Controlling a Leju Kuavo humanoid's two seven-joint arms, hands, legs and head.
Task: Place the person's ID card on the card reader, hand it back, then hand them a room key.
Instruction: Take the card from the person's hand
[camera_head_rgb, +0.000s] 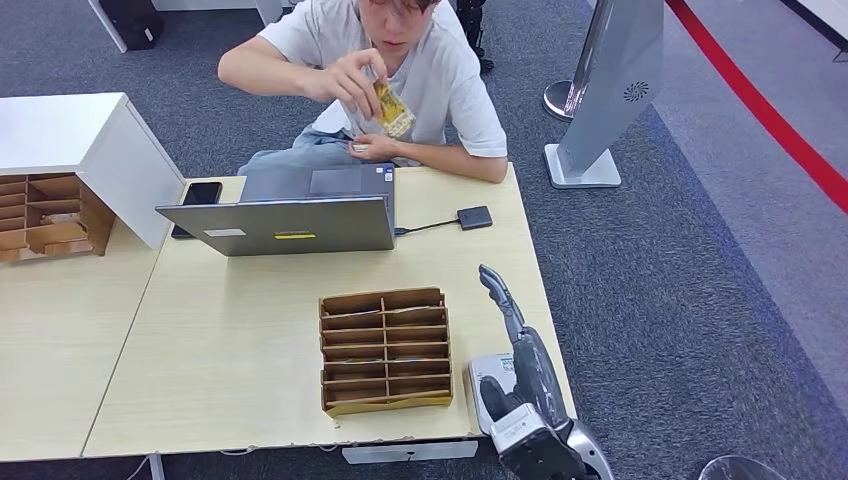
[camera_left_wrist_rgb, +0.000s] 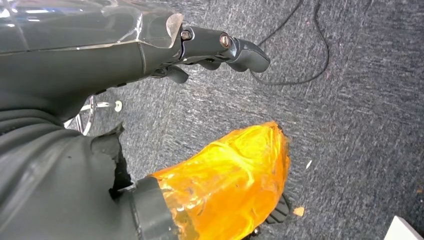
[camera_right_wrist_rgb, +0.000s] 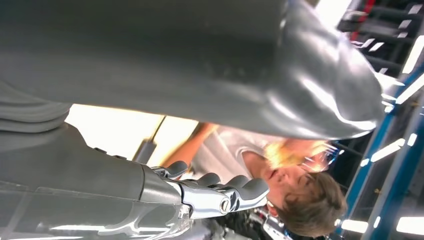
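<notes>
At 9 o'clock in the head view, a white cabinet stands on the pale wooden table, with a brown wooden pigeonhole rack set against its near side. A black phone lies flat just left of the grey open laptop, whose lid back faces the robot. A second brown wooden slotted card rack sits at 6 o'clock, near the table's front edge. A black cable runs from the laptop to the small black square card reader, lying flat at the laptop's 3 o'clock. At 12 o'clock, a person in a white T-shirt sits behind the table and holds the yellowish ID card raised above the laptop in one hand. The right hand rises at 5 o'clock over the table's right front corner, fingers extended and apart, holding nothing. The left hand hangs over grey carpet, fingers slightly bent, holding nothing.
</notes>
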